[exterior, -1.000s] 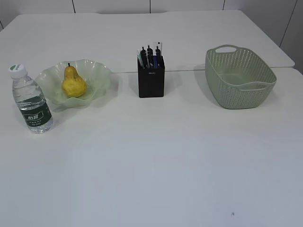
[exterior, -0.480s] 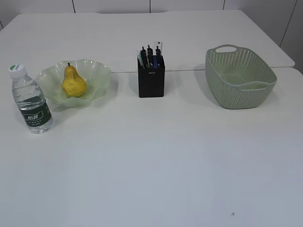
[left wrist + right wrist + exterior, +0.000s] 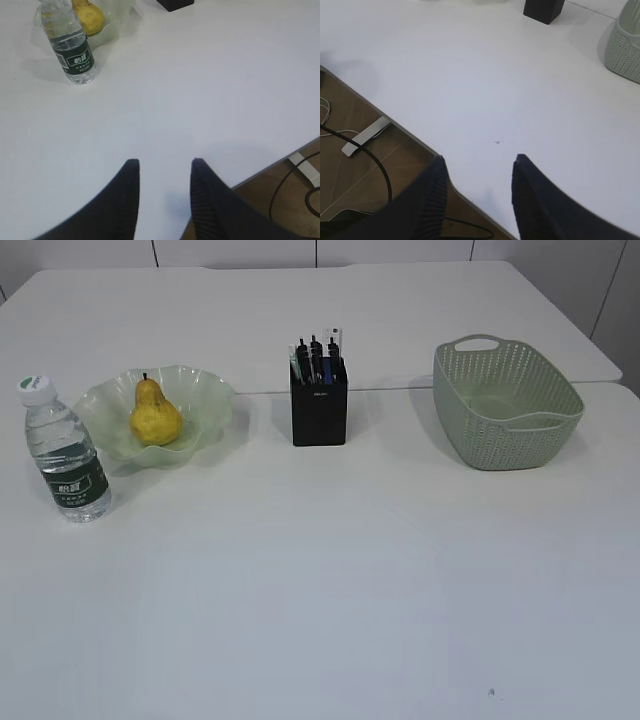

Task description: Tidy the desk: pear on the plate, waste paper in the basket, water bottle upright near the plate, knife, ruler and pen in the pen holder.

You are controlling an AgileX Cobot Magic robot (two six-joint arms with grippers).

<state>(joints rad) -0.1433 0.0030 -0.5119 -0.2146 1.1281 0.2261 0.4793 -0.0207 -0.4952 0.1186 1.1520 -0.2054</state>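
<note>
The yellow pear (image 3: 155, 416) rests on the pale green plate (image 3: 205, 390) at the left of the desk (image 3: 330, 570). The water bottle (image 3: 65, 452) stands upright just left of the plate, also seen as water bottle (image 3: 70, 45) in the left wrist view. The black pen holder (image 3: 320, 412) holds several pens and slim tools; which is knife or ruler I cannot tell. The sage-green basket (image 3: 505, 405) sits at the right; waste paper is not visible. My left gripper (image 3: 163, 165) is open and empty above the desk's near edge. My right gripper (image 3: 479, 162) is open and empty over the near edge.
Neither arm shows in the exterior view. A seam (image 3: 480, 386) between two tabletops runs behind the objects. Past the desk edge lie brown floor, black cables (image 3: 370, 160) and a white power strip (image 3: 365, 135).
</note>
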